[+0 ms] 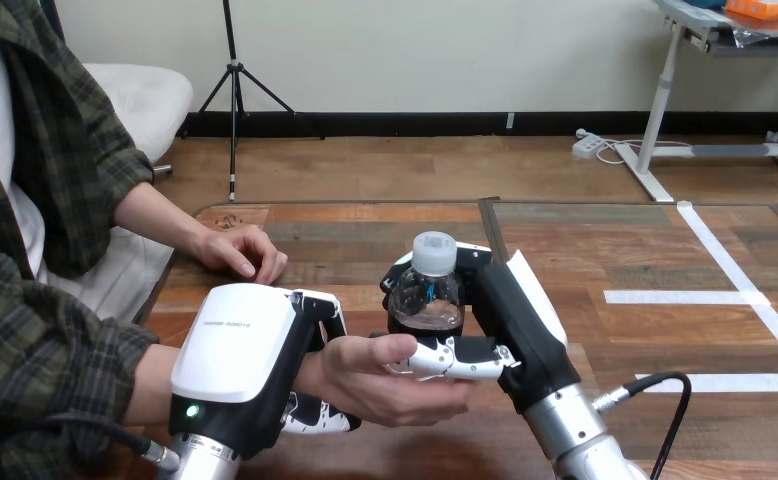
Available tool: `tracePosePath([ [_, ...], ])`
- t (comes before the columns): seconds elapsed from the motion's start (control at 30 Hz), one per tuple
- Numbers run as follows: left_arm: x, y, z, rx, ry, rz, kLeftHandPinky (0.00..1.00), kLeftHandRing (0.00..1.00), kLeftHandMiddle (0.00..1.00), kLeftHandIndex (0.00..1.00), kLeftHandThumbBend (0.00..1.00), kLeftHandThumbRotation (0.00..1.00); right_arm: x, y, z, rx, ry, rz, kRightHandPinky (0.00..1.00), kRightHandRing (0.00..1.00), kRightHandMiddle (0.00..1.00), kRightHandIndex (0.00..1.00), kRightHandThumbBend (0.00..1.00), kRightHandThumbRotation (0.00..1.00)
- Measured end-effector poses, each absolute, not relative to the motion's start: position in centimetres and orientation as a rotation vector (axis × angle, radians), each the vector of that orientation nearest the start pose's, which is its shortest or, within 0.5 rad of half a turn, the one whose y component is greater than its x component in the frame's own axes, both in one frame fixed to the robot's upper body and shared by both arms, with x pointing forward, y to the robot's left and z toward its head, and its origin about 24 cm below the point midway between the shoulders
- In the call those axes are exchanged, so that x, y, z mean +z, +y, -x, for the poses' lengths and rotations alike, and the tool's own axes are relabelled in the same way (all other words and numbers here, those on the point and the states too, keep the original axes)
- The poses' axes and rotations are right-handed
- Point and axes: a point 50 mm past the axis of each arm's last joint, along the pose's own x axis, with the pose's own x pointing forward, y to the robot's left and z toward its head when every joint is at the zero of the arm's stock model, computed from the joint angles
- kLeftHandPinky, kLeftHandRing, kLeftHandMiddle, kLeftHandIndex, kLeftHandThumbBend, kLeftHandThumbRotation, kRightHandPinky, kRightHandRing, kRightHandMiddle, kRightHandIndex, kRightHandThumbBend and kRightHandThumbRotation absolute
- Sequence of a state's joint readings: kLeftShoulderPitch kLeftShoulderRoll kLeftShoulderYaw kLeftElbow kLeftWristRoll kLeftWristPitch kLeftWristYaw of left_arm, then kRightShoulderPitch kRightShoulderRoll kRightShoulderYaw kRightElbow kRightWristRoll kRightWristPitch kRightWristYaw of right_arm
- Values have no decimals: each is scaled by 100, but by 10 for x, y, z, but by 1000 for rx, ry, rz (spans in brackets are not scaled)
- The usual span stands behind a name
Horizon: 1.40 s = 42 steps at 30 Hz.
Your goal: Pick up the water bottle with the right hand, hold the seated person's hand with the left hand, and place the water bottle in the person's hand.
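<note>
Water bottle (426,300) stands upright near the middle of the table (605,250), clear with dark liquid in its lower part and a white cap (433,252) on top. It is gripped by the right hand (517,318), which comes in from the lower right with its thumb across the bottle's lower part on the near side and its fingers wrapped behind its shoulder. Just below the bottle lies the person's upturned hand (377,388), palm open, its thumb touching the robot's thumb; whether the bottle's base rests on the palm I cannot tell. The left hand (233,352) is closed on the person's wrist (310,375), fingers over the top and thumb showing beneath it. Farther back, the person's other hand (243,252) rests palm down on the table's left part, well apart from the bottle
</note>
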<state>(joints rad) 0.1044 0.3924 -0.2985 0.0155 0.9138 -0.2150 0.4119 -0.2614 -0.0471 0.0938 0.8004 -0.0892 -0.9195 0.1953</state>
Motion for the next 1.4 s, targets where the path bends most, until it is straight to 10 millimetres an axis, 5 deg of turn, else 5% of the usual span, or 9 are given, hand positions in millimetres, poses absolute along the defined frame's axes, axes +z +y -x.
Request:
tracePosePath([
  [1.4,33,148,-215,-153,-415,-1161,22,25,29,28,94,0,17,-110,-260,428,-399,128,36,41,46,49,66,0],
])
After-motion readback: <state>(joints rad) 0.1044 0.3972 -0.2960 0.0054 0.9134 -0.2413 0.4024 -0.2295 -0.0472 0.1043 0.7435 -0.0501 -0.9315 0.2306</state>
